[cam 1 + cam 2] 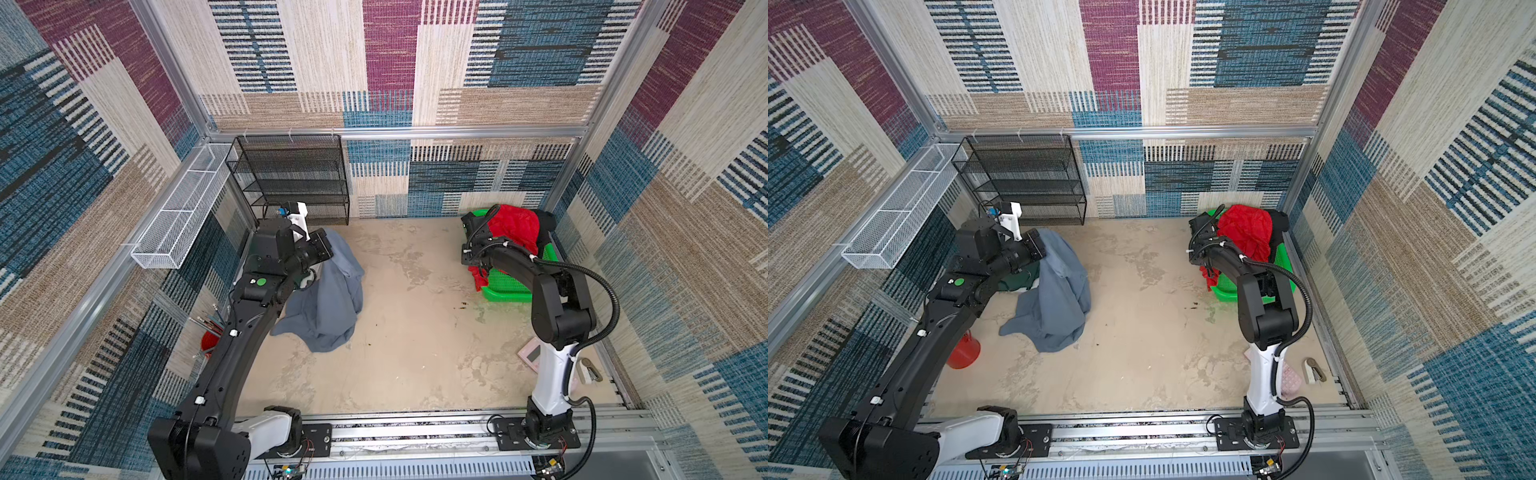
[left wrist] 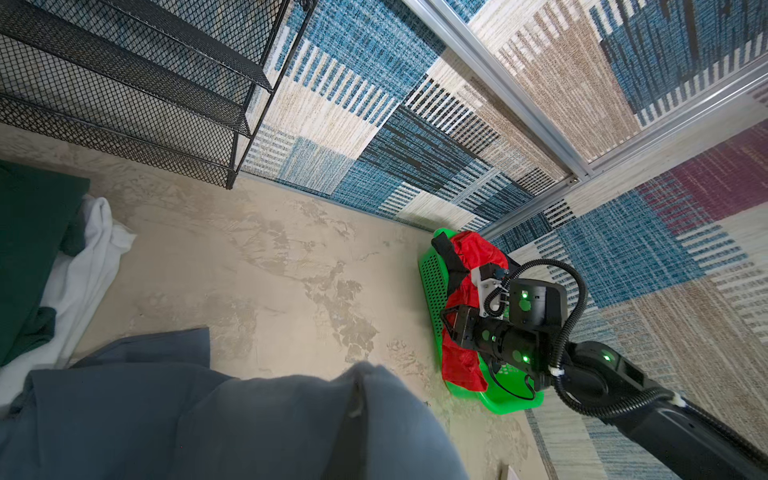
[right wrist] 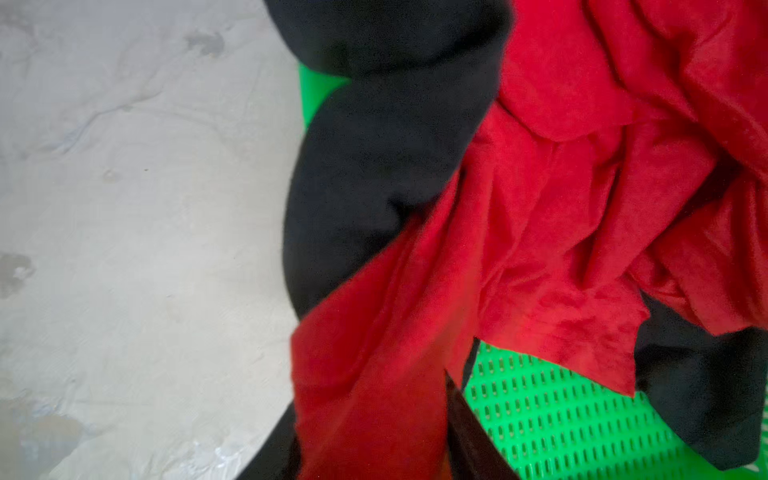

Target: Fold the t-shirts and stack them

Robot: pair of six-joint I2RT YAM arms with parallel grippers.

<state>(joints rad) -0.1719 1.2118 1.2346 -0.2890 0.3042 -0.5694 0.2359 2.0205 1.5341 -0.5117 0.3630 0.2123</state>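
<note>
My left gripper point(image 1: 325, 249) point(image 1: 1039, 248) is raised at the left and shut on the slate grey t-shirt point(image 1: 328, 299) point(image 2: 208, 415), which hangs from it to the table and hides the jaws. Behind it lie the dark green t-shirt point(image 2: 29, 232) and the white t-shirt point(image 2: 83, 266). At the back right, the red t-shirt point(image 1: 515, 226) point(image 3: 561, 208) and the black t-shirt point(image 3: 374, 166) spill over the green basket point(image 1: 507, 291) point(image 3: 561, 415). My right gripper point(image 1: 476, 272) point(image 3: 374, 428) is at the basket's left edge, shut on a fold of the red t-shirt.
A black mesh shelf point(image 1: 291, 178) stands against the back wall at the left. A white wire basket point(image 1: 178, 224) hangs on the left wall. A red cup point(image 1: 963, 353) sits under my left arm. A pink pad point(image 1: 1289, 378) and a small tool point(image 1: 1314, 372) lie at the front right.
</note>
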